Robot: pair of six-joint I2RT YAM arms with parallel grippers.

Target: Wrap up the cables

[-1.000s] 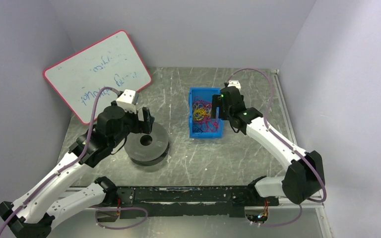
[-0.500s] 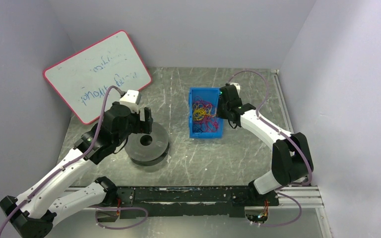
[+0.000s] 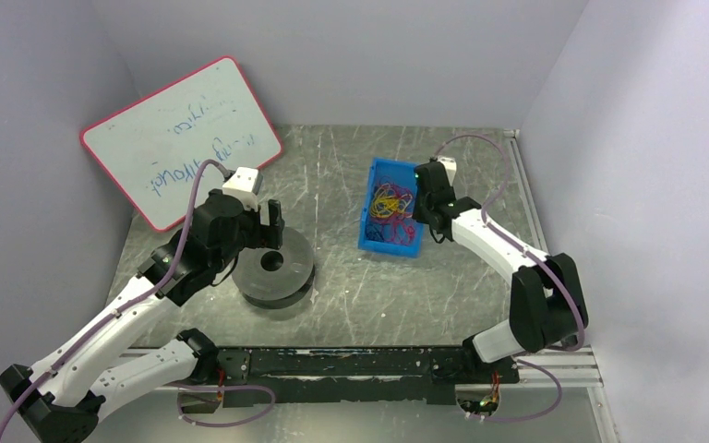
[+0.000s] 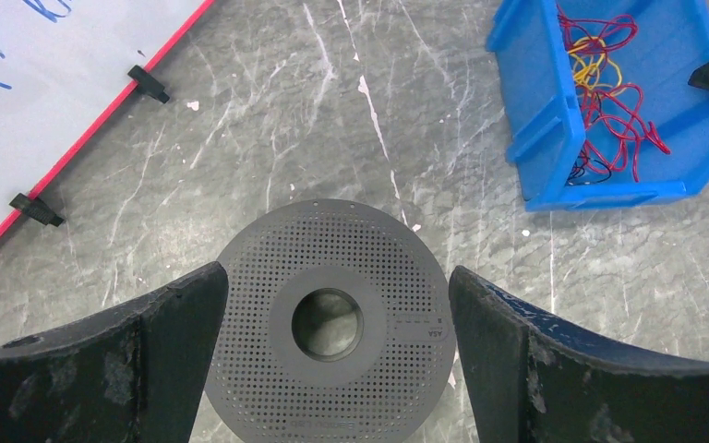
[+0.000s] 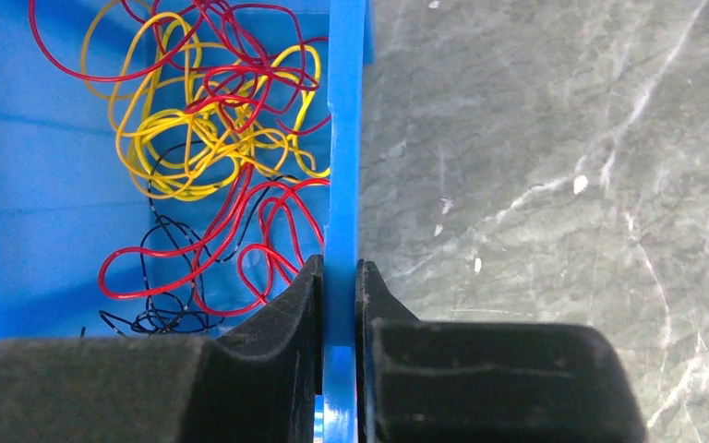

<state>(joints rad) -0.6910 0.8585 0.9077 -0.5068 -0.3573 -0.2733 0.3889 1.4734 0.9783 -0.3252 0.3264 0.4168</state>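
Note:
The cables (image 5: 231, 212) are thin red wire in loose loops, lying in a blue bin (image 5: 343, 138) tangled with yellow and black wire. In the top view the bin (image 3: 388, 249) sits right of centre, turned askew, with the red loops (image 3: 397, 221) inside. My right gripper (image 5: 340, 268) is shut on the bin's right wall, one finger inside and one outside; from above it (image 3: 417, 198) is at the bin's right rim. A dark grey perforated spool (image 4: 332, 240) lies flat under my left gripper (image 4: 337, 272), whose open fingers stand either side of it. From above, this gripper (image 3: 272, 221) hovers at the spool's (image 3: 277, 272) far edge.
A red-framed whiteboard (image 3: 180, 138) leans against the back left wall, and its edge shows in the left wrist view (image 4: 37, 83). Purple walls close in the grey marbled tabletop (image 3: 332, 175) on three sides. The bin (image 4: 554, 101) shows at the upper right of the left wrist view.
My right gripper closed onto the bin's right wall, and the bin swung askew and shifted slightly right. The left arm settled over the spool early on, then stayed still.

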